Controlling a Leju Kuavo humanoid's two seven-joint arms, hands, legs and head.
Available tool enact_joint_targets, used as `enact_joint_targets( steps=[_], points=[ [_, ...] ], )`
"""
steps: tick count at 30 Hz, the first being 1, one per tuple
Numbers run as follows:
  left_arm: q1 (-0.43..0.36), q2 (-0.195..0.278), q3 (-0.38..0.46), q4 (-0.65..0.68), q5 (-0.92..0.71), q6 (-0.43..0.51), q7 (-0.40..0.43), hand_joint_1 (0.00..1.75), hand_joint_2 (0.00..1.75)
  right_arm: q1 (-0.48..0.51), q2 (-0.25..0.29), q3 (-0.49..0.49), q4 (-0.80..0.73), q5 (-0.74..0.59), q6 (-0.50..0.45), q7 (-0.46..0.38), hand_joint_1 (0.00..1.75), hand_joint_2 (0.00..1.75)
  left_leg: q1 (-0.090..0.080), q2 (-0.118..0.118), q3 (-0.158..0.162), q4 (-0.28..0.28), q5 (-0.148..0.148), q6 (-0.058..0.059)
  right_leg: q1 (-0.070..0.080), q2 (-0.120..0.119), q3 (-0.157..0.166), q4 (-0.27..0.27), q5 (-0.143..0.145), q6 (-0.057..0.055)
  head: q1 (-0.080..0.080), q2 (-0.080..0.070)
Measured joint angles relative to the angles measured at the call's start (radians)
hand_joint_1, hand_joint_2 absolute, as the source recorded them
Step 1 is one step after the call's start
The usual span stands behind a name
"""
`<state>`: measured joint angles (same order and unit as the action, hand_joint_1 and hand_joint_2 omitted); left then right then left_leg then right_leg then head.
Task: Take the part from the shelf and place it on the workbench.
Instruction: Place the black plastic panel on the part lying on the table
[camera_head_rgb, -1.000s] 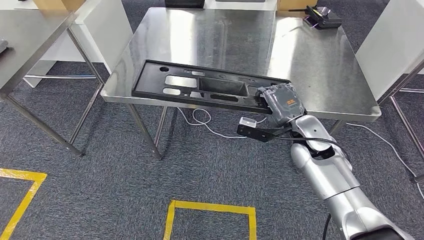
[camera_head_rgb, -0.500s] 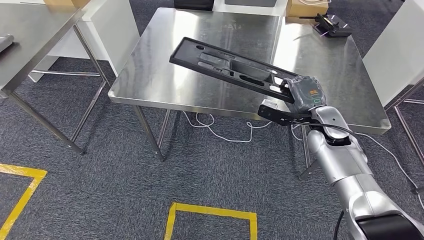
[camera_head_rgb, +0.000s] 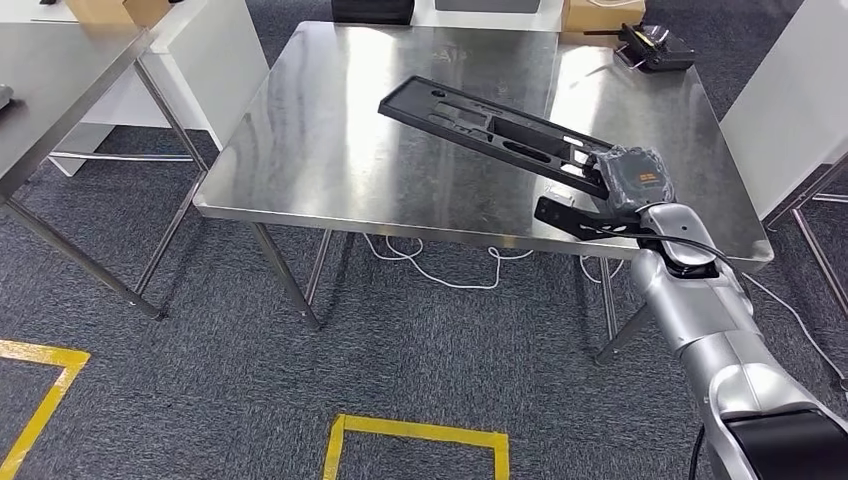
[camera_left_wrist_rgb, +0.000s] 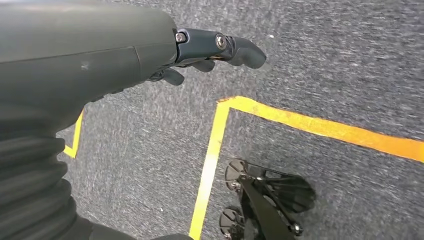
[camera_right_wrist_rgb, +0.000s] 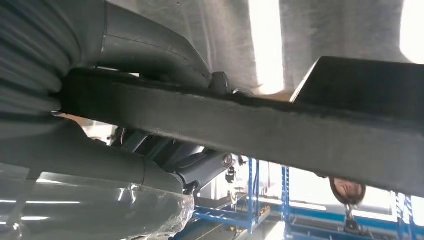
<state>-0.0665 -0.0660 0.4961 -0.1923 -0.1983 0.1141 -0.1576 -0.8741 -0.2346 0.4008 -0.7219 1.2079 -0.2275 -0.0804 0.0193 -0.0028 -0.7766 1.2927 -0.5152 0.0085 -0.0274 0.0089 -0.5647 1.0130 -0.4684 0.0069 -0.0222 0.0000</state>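
A long flat black plastic part (camera_head_rgb: 490, 128) with several cut-outs hangs tilted over the steel workbench (camera_head_rgb: 320, 140), its far end pointing to the back left. My right hand (camera_head_rgb: 632, 178) grips its near end above the bench's front right area. In the right wrist view the part's dark edge (camera_right_wrist_rgb: 240, 125) runs across between the thumb and fingers of my right hand (camera_right_wrist_rgb: 150, 150). My left hand (camera_left_wrist_rgb: 210, 47) hangs over the carpet, its fingers loosely curled with nothing in them.
A small black device (camera_head_rgb: 655, 45) lies at the bench's back right corner. A second steel table (camera_head_rgb: 50, 70) stands to the left. White panels flank the bench. Yellow floor tape (camera_head_rgb: 415, 432) marks the carpet, and a white cable (camera_head_rgb: 440, 270) trails under the bench.
The view has barely shifted. The right hand has carried the part from the bench's front edge farther over the top, toward the back right.
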Motion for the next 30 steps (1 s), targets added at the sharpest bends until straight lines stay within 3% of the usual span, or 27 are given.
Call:
enact_joint_targets(
  steps=[2, 4, 7, 9, 10, 13, 15, 16, 17, 18, 19, 20, 21, 22, 23, 25, 26, 28, 29, 30],
  points=[
    [0.0, 0.0, 0.002, 0.0, 0.0, 0.0, -0.006, 0.0, 1.75, -0.009, -0.002, 0.0, 0.02, 0.009, 0.001, 0.007, 1.75, 1.75, -0.007, -0.001, 0.042, -0.127, 0.092, 0.022, 0.004, 0.001, 0.021, -0.002, -0.016, 0.001, 0.0, 0.0],
    [0.0, 0.002, 0.007, 0.0, 0.0, 0.0, -0.013, 0.0, 1.75, -0.025, -0.004, 0.0, 0.042, 0.012, 0.0, 0.011, 1.75, 1.75, -0.019, 0.002, 0.093, -0.243, 0.138, 0.047, 0.008, 0.001, 0.037, -0.008, -0.031, 0.008, 0.001, 0.0],
    [0.0, 0.002, 0.01, -0.001, 0.001, -0.003, -0.021, 0.0, 1.75, -0.043, -0.013, -0.002, 0.068, 0.011, 0.0, 0.012, 1.75, 1.75, -0.031, 0.001, 0.131, -0.299, 0.119, 0.066, 0.011, 0.001, 0.059, -0.015, -0.025, 0.031, 0.0, 0.0],
    [0.001, 0.002, 0.01, -0.001, 0.0, -0.005, -0.023, 0.0, 1.75, -0.051, -0.02, -0.004, 0.085, 0.011, -0.001, 0.011, 1.75, 1.75, -0.032, -0.001, 0.168, -0.32, 0.112, 0.076, 0.015, 0.0, 0.057, 0.018, -0.024, 0.04, 0.0, 0.0],
    [0.001, 0.001, 0.01, -0.002, -0.001, -0.006, -0.024, 0.0, 1.75, -0.056, -0.023, -0.004, 0.095, 0.01, -0.002, 0.01, 1.75, 1.75, -0.032, -0.002, 0.185, -0.323, 0.108, 0.08, 0.014, -0.001, 0.036, 0.057, -0.028, 0.04, 0.002, 0.0],
    [-0.002, -0.001, 0.011, -0.002, -0.002, -0.006, -0.024, 0.0, 1.75, -0.06, -0.029, -0.004, 0.127, 0.009, -0.003, 0.007, 1.75, 1.75, -0.035, -0.007, 0.214, -0.321, 0.082, 0.086, 0.007, -0.001, -0.084, 0.196, -0.069, 0.036, 0.004, 0.0],
    [0.0, -0.003, 0.011, -0.002, -0.002, -0.005, -0.026, 0.0, 1.75, -0.054, -0.032, -0.004, 0.142, 0.01, -0.004, 0.006, 1.75, 1.75, -0.036, -0.012, 0.245, -0.321, 0.054, 0.082, 0.004, -0.002, -0.13, 0.182, -0.111, 0.039, 0.005, 0.0],
    [0.001, -0.004, 0.011, -0.002, -0.001, -0.004, -0.03, 0.0, 1.75, -0.053, -0.033, -0.004, 0.149, 0.011, -0.004, 0.005, 1.75, 1.75, -0.036, -0.014, 0.263, -0.319, 0.038, 0.079, 0.002, -0.003, -0.132, 0.136, -0.108, 0.048, 0.006, 0.0],
    [0.002, -0.005, 0.012, -0.002, 0.0, -0.006, -0.039, 0.0, 1.75, -0.051, -0.034, -0.004, 0.156, 0.012, -0.004, 0.003, 1.75, 1.75, -0.036, -0.015, 0.28, -0.318, 0.02, 0.075, -0.001, -0.008, -0.125, 0.085, -0.068, 0.065, 0.008, 0.0],
    [0.003, -0.006, 0.015, -0.001, 0.002, -0.009, -0.054, 0.0, 1.75, -0.048, -0.036, -0.004, 0.164, 0.012, -0.005, 0.001, 1.75, 1.75, -0.037, -0.016, 0.298, -0.313, 0.004, 0.07, -0.001, -0.014, -0.119, 0.04, -0.005, 0.083, 0.009, 0.0],
    [0.002, -0.006, 0.018, -0.001, 0.006, -0.013, -0.077, 0.0, 1.75, -0.046, -0.036, -0.004, 0.171, 0.012, -0.006, -0.002, 1.75, 1.75, -0.037, -0.018, 0.305, -0.308, -0.008, 0.064, 0.001, -0.018, -0.11, 0.011, 0.05, 0.088, 0.013, 0.0],
    [0.001, -0.006, 0.023, -0.001, 0.011, -0.017, -0.103, 0.0, 1.75, -0.044, -0.038, -0.005, 0.176, 0.012, -0.008, -0.006, 1.75, 1.75, -0.038, -0.019, 0.305, -0.303, -0.016, 0.058, 0.005, -0.02, -0.106, 0.003, 0.094, 0.085, 0.014, 0.0],
    [-0.001, -0.007, 0.028, -0.002, 0.016, -0.018, -0.13, 0.0, 1.75, -0.044, -0.039, -0.006, 0.179, 0.011, -0.01, -0.009, 1.75, 1.75, -0.038, -0.018, 0.302, -0.298, -0.019, 0.053, 0.011, -0.018, -0.106, 0.001, 0.107, 0.075, 0.015, 0.0],
    [-0.004, -0.008, 0.033, -0.002, 0.021, -0.018, -0.151, 0.0, 1.75, -0.044, -0.04, -0.006, 0.178, 0.012, -0.012, -0.012, 1.75, 1.75, -0.039, -0.018, 0.292, -0.292, -0.016, 0.049, 0.01, -0.016, -0.101, 0.001, 0.101, 0.061, 0.014, 0.0],
    [-0.006, -0.009, 0.037, -0.002, 0.026, -0.02, -0.163, 0.0, 1.75, -0.044, -0.042, -0.007, 0.178, 0.013, -0.013, -0.014, 1.75, 1.75, -0.04, -0.016, 0.277, -0.269, -0.006, 0.045, 0.007, -0.014, -0.096, -0.004, 0.098, 0.054, 0.013, 0.0],
    [-0.008, -0.011, 0.047, -0.002, 0.033, -0.026, -0.171, 0.0, 1.75, -0.042, -0.044, -0.007, 0.179, 0.017, -0.013, -0.016, 1.75, 1.75, -0.036, -0.012, 0.217, -0.17, 0.017, 0.033, -0.005, -0.014, -0.075, -0.02, 0.086, 0.037, 0.011, 0.0],
    [-0.008, -0.011, 0.051, -0.002, 0.034, -0.025, -0.174, 0.0, 1.75, -0.04, -0.043, -0.007, 0.179, 0.019, -0.013, -0.016, 1.75, 1.75, -0.03, -0.009, 0.173, -0.106, 0.012, 0.026, -0.007, -0.013, -0.063, -0.026, 0.08, 0.027, 0.01, 0.0],
    [-0.007, -0.012, 0.057, -0.002, 0.033, -0.017, -0.188, 0.0, 1.75, -0.039, -0.04, -0.007, 0.181, 0.019, -0.012, -0.018, 1.75, 1.75, -0.016, -0.006, 0.097, -0.016, -0.041, 0.009, -0.008, -0.011, -0.045, -0.029, 0.066, 0.011, 0.009, 0.0],
    [-0.007, -0.012, 0.058, -0.002, 0.031, -0.01, -0.201, 0.0, 1.75, -0.039, -0.039, -0.007, 0.181, 0.019, -0.012, -0.018, 1.75, 1.75, -0.009, -0.004, 0.069, -0.001, -0.063, 0.002, -0.008, -0.009, -0.037, -0.029, 0.059, 0.007, 0.009, 0.0],
    [-0.007, -0.012, 0.059, -0.002, 0.028, -0.001, -0.216, 0.0, 1.75, -0.038, -0.038, -0.007, 0.181, 0.019, -0.012, -0.019, 1.75, 1.75, -0.003, -0.002, 0.056, -0.013, -0.06, -0.004, -0.009, -0.008, -0.028, -0.029, 0.052, 0.006, 0.009, 0.0]
  ],
)
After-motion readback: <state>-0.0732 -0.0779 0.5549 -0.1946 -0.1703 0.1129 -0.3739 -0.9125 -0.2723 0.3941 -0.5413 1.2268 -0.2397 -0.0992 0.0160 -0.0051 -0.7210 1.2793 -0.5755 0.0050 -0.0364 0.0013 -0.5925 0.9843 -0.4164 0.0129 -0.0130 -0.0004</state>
